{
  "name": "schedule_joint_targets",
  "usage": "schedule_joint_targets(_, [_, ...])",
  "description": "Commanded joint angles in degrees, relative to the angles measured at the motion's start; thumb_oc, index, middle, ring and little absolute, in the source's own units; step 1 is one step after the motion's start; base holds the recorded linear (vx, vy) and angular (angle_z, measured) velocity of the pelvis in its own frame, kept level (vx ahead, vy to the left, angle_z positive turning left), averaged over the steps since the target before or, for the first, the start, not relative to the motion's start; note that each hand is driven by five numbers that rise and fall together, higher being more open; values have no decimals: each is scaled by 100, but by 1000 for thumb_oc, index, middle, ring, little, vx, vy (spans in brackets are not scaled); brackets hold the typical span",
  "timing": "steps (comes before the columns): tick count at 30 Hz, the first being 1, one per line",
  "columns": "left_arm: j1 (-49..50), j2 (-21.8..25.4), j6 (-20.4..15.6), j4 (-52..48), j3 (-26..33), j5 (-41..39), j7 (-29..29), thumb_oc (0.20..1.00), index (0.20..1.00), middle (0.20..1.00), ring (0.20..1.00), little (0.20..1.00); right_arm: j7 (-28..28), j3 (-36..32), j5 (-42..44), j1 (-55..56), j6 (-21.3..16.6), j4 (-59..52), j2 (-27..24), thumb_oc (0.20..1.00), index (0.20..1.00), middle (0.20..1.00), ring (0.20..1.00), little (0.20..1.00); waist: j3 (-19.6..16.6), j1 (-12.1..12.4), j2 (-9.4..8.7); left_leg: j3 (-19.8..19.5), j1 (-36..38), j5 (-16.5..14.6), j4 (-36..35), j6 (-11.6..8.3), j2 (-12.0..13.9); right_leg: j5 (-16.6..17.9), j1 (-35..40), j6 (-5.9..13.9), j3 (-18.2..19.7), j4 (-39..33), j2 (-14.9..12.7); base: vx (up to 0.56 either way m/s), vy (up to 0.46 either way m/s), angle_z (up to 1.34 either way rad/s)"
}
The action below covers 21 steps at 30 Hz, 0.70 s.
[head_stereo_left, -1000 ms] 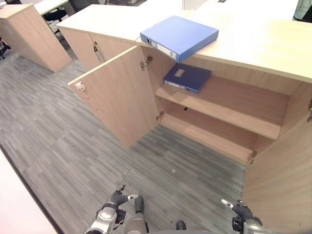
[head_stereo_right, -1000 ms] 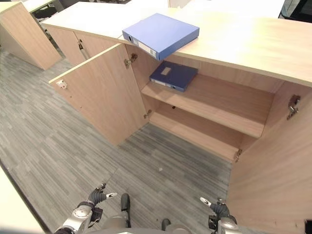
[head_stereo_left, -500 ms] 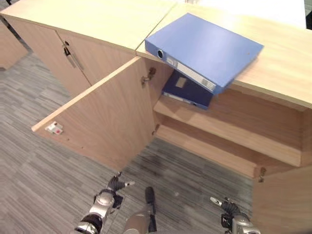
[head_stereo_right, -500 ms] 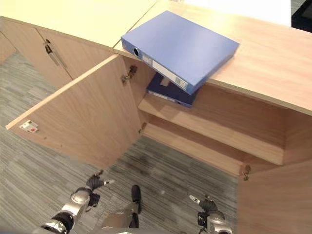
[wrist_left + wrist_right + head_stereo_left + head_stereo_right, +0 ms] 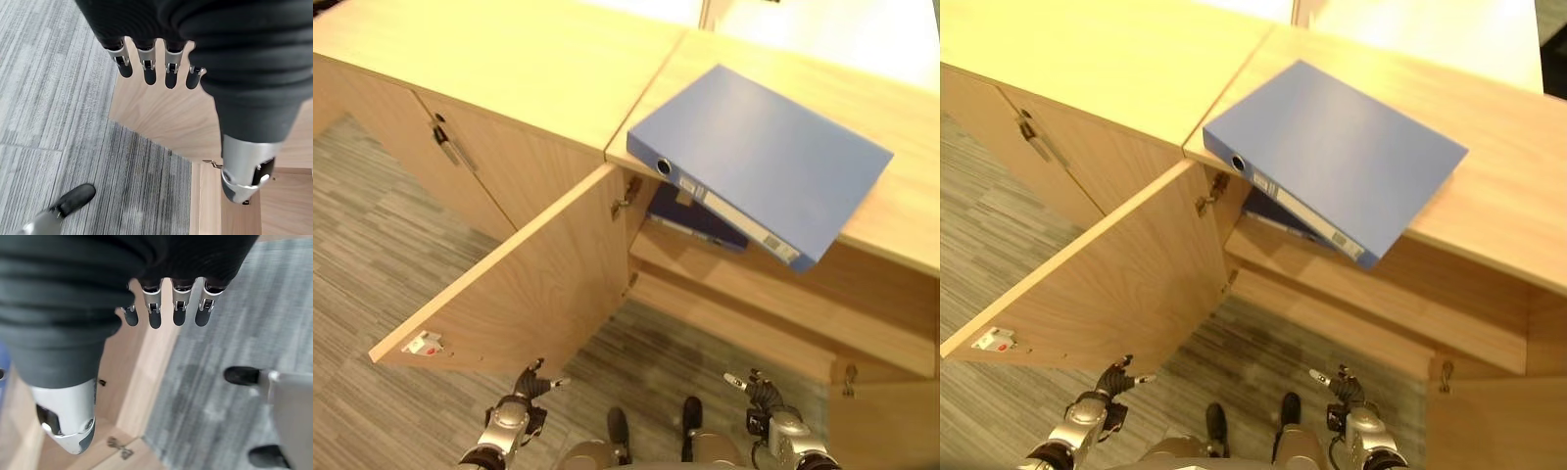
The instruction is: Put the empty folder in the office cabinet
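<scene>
A light blue folder (image 5: pixel 762 157) lies flat on the wooden cabinet top (image 5: pixel 538 69), its spine overhanging the front edge above the open compartment. A darker blue folder (image 5: pixel 697 217) rests on the upper shelf (image 5: pixel 783 308) inside the cabinet, partly hidden under the top. The cabinet's left door (image 5: pixel 524 284) stands swung open. My left hand (image 5: pixel 514 416) hangs low in front of that door, fingers (image 5: pixel 146 63) straight and holding nothing. My right hand (image 5: pixel 769 416) hangs low in front of the open compartment, fingers (image 5: pixel 178 303) straight and holding nothing.
A closed cabinet door with a metal handle (image 5: pixel 450 147) is to the left of the open one. The right door's hinge (image 5: pixel 847 377) shows at the lower right. Grey striped carpet (image 5: pixel 372 245) covers the floor in front.
The camera has moved closer to the cabinet and over it, so the folder and the top look larger. Both hands stay low and open.
</scene>
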Motion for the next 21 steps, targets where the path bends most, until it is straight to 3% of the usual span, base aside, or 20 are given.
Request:
schedule_joint_targets(1, [-281, -89, -170, 98, 194, -11, 36, 1000, 1000, 1000, 1000, 1000, -52, 14, -60, -37, -137, -6, -311, 1000, 1000, 1000, 1000, 1000, 61, -17, 129, -144, -96, -77, 250, -729, 569, -512, 924, 594, 13, -103, -92, 173, -56, -20])
schedule_joint_targets(12, [-101, -192, -100, 130, 142, 183, -22, 1000, 1000, 1000, 1000, 1000, -8, -62, -59, 263, -111, -183, -400, 1000, 1000, 1000, 1000, 1000, -36, -187, 322, -101, 370, -3, 140, -871, 715, -663, 1327, 443, 75, -265, 96, 49, -65, -6])
schedule_joint_targets(21, [-152, -229, -78, 52, 57, 168, -47, 1000, 1000, 1000, 1000, 1000, -12, -75, -50, 319, -151, -223, -496, 1000, 1000, 1000, 1000, 1000, 81, -259, 390, -204, 169, 162, 381, -989, 919, -786, 1228, 280, 104, -111, 303, -48, -95, -4])
